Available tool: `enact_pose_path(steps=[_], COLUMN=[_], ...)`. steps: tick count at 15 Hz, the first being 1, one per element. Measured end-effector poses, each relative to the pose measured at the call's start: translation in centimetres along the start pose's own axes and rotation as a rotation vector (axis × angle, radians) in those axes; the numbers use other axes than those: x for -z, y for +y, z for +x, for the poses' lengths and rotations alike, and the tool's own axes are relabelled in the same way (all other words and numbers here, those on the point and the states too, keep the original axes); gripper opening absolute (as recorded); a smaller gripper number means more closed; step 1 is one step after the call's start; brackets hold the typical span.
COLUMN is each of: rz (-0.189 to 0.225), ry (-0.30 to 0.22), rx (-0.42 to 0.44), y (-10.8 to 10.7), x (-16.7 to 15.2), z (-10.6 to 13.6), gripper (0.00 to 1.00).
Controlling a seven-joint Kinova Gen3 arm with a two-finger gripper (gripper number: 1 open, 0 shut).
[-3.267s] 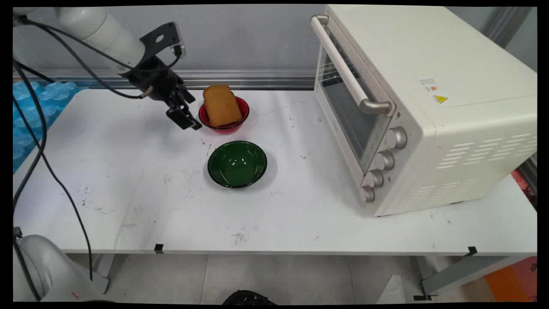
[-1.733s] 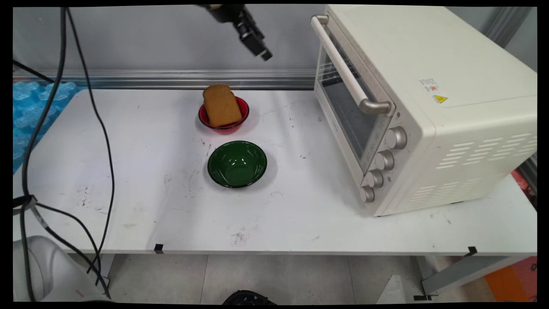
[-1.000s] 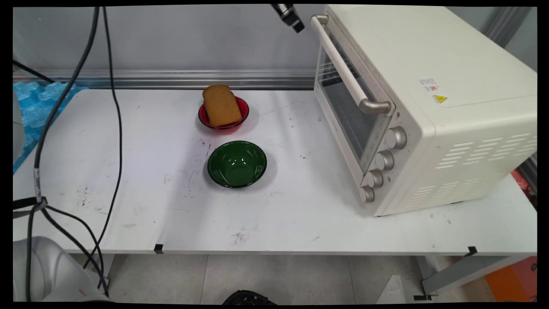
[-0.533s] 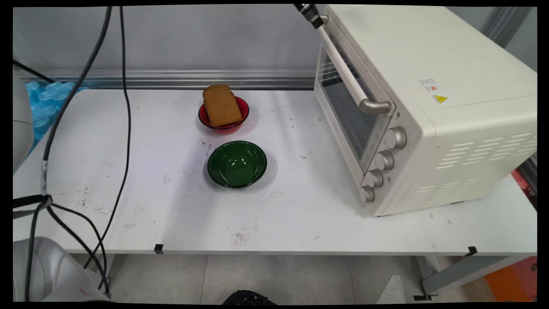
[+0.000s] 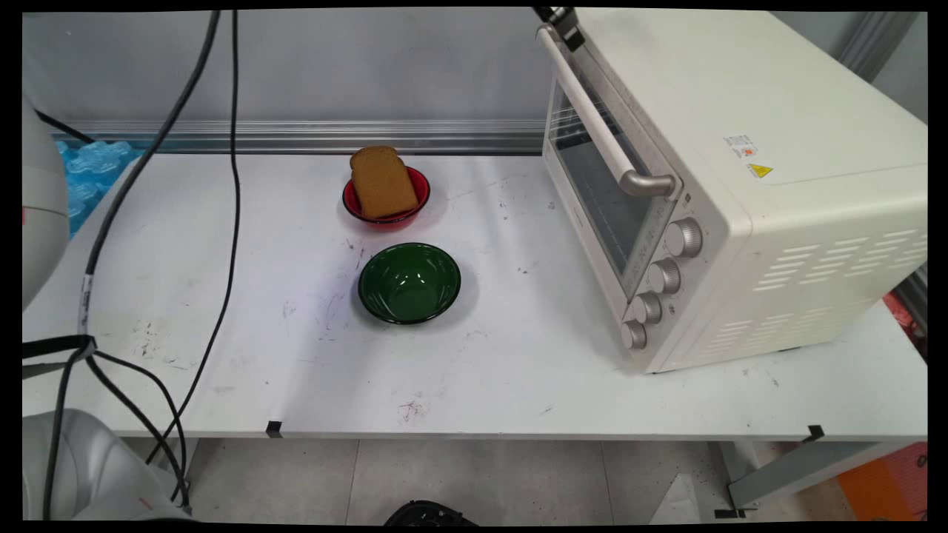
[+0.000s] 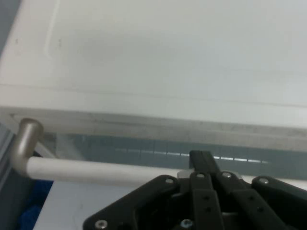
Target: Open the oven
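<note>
Main view: gripper [image 5: 561, 21] at top edge, by far end of oven [image 5: 733, 178] handle [image 5: 603, 118]; door shut. Bread [image 5: 382, 182] leans in red bowl [image 5: 386, 200], tabletop's far edge; green bowl [image 5: 409, 283] centre.
Hand view: fingers [image 6: 204, 165] look together over handle [image 6: 96, 168], touching unclear.

A fixed camera above the table's [image 5: 518, 385] near edge looks down toward the back wall; the hand camera sits close over the oven's [image 5: 740, 148] handle [image 6: 96, 168], seen in both views.

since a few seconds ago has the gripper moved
Yes. The gripper has gone from beside the red bowl up and to the right, and is now at the far end of the toaster oven's door handle.
</note>
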Motion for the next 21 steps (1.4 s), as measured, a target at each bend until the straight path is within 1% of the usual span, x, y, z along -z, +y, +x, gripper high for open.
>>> enact_pose_path(steps=[4,9,17,21], rz=[-0.004,-0.008,-0.018,-0.022], ry=[0.007,-0.002,-0.024,-0.034], rx=[0.03,0.044,0.027,0.017], y=[0.3,0.6,1.1,1.4], x=[-1.6,-3.0,-4.9,-5.4], z=[0.2,-0.2,-1.1,-1.7], gripper=[0.0,0.0,0.0,0.0])
